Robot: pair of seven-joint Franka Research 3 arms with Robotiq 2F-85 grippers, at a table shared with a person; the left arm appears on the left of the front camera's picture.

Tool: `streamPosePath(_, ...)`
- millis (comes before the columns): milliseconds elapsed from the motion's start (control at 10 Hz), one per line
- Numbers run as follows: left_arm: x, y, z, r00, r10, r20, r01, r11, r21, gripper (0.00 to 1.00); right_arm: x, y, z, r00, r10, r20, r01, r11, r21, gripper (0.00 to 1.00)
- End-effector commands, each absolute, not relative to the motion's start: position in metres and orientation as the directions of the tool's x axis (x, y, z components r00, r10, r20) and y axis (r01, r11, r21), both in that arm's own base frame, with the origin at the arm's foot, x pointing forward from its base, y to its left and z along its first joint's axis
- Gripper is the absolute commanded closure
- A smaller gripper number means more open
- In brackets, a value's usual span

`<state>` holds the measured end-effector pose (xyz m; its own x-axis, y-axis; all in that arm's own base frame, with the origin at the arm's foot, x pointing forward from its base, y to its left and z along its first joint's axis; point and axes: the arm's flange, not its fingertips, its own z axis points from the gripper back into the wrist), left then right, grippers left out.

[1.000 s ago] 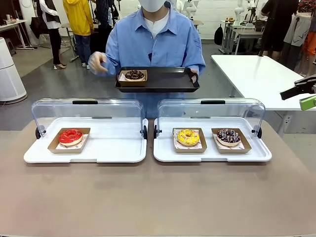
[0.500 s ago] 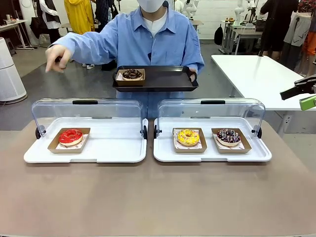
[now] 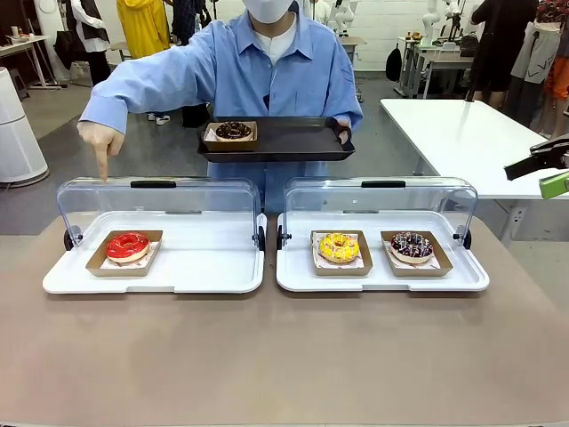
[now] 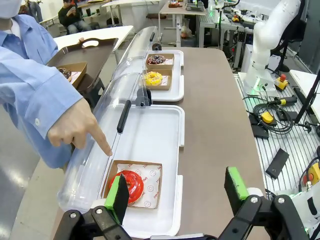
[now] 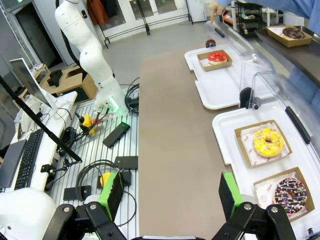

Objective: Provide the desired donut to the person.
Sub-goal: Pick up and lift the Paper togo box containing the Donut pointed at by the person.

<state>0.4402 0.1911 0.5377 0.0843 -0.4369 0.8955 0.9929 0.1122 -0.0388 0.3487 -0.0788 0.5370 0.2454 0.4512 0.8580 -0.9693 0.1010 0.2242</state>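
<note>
1. The person [image 3: 267, 71] stands across the table and points a hand [image 3: 100, 140] down over the left lid [image 3: 156, 203]. I read this as the order.
2. The finger aims at the red donut [image 3: 127, 245]. It lies in its card boat at the left end of the white tray [image 3: 209, 271], in front of the pushed-back lid, so I judge it open to reach.
3. The other hand holds a black tray [image 3: 293, 142] at chest height, with a dark donut [image 3: 233, 131] at one end. The bare remainder looks meant for my delivery.
4. My left gripper [image 4: 177, 189] hangs spread wide and empty on the near side of the red donut, looking down at it, well set for the pick.
5. My right gripper [image 5: 171, 190] is also spread and empty, held back on my side. The yellow donut [image 5: 268, 142] and sprinkled donut [image 5: 289, 191] near it aren't asked for.
</note>
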Motion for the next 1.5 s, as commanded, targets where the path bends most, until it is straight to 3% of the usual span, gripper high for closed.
streamPosePath(0,0.44,0.192,0.539,0.08,-0.424,0.902,0.993,0.116,-0.034,0.0,0.349,-0.079,0.537,0.23,0.444,0.866,-0.973,0.087,0.214,0.0)
streamPosePath(300,0.44,0.191,0.538,0.084,-0.437,0.896,0.993,0.112,-0.039,0.0,0.349,-0.079,0.537,0.23,0.444,0.866,-0.973,0.087,0.214,0.0)
streamPosePath(400,0.44,0.16,0.57,0.02,-0.479,0.878,0.998,0.066,0.013,0.0,0.349,-0.079,0.537,0.23,0.444,0.866,-0.973,0.087,0.214,0.0)
streamPosePath(700,0.441,0.116,0.609,-0.071,-0.676,0.734,0.99,0.039,0.132,0.0,0.349,-0.079,0.537,0.23,0.444,0.866,-0.973,0.087,0.214,0.0)
streamPosePath(1000,0.446,0.08,0.594,-0.093,-0.871,0.483,0.991,-0.033,0.133,0.0,0.349,-0.079,0.537,0.23,0.444,0.866,-0.973,0.087,0.214,0.0)
streamPosePath(1200,0.453,0.055,0.566,-0.086,-0.951,0.296,0.996,-0.074,0.052,0.0,0.349,-0.079,0.537,0.23,0.444,0.866,-0.973,0.087,0.214,0.0)
streamPosePath(1400,0.452,0.026,0.539,-0.105,-0.972,0.208,0.994,-0.099,0.041,0.0,0.349,-0.079,0.537,0.23,0.444,0.866,-0.973,0.087,0.214,0.0)
